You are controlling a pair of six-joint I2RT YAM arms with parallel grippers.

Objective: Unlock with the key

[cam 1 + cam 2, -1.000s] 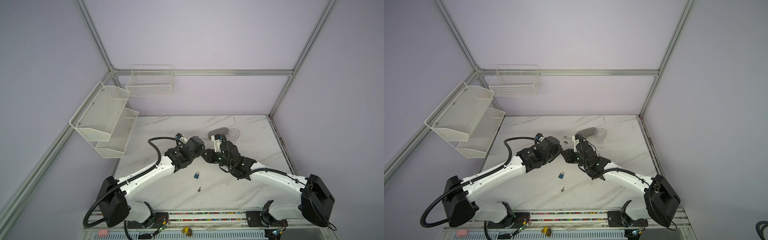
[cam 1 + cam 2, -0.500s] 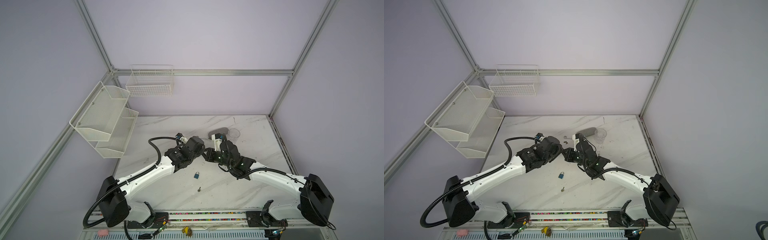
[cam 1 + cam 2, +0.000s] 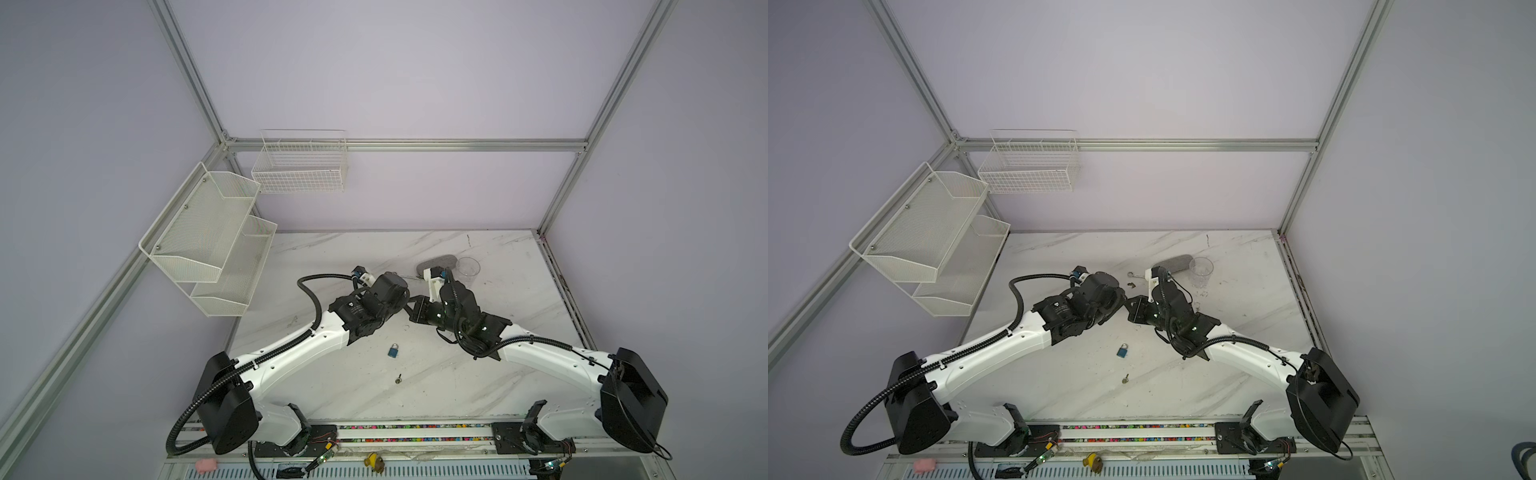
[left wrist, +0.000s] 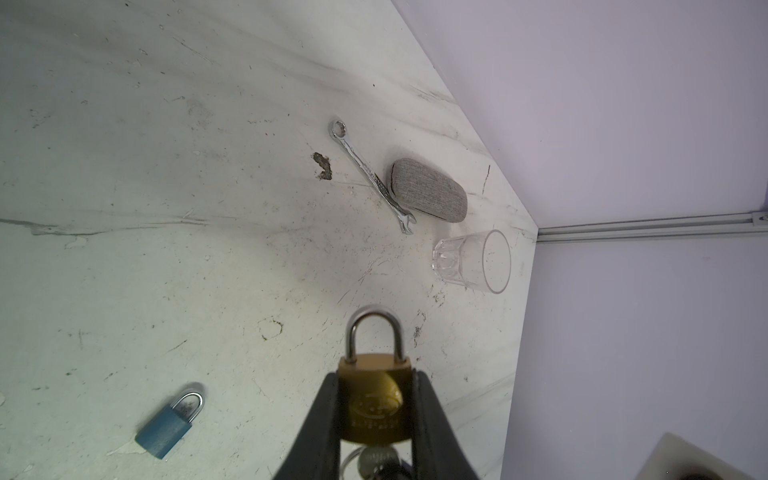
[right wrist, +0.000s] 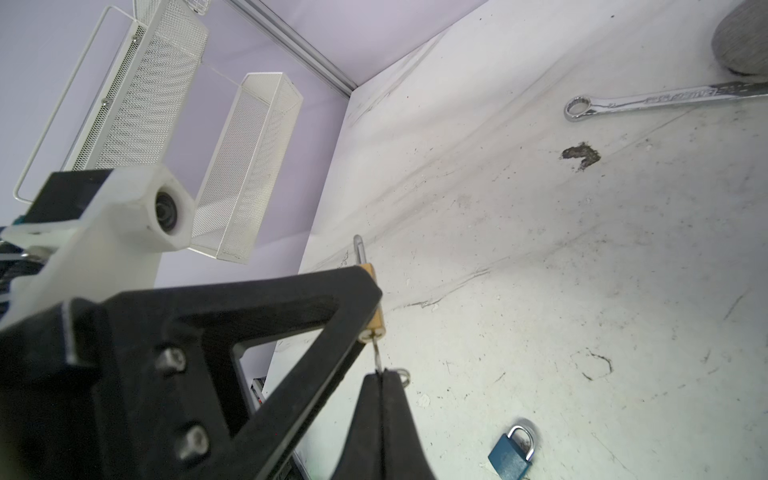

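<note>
My right gripper (image 5: 381,376) has just pressed together on the key (image 5: 377,353). The blade looks already seated in the brass padlock (image 4: 374,409), though the angle leaves me unsure. The left gripper (image 4: 376,390) pinches that padlock's body above the counter (image 4: 166,208), shackle (image 4: 375,332) closed. I judge the turn comes next.

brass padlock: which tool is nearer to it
Left. The left tool clamps the brass padlock; the right tool is shut on the key sticking out of it, not touching the body.
</note>
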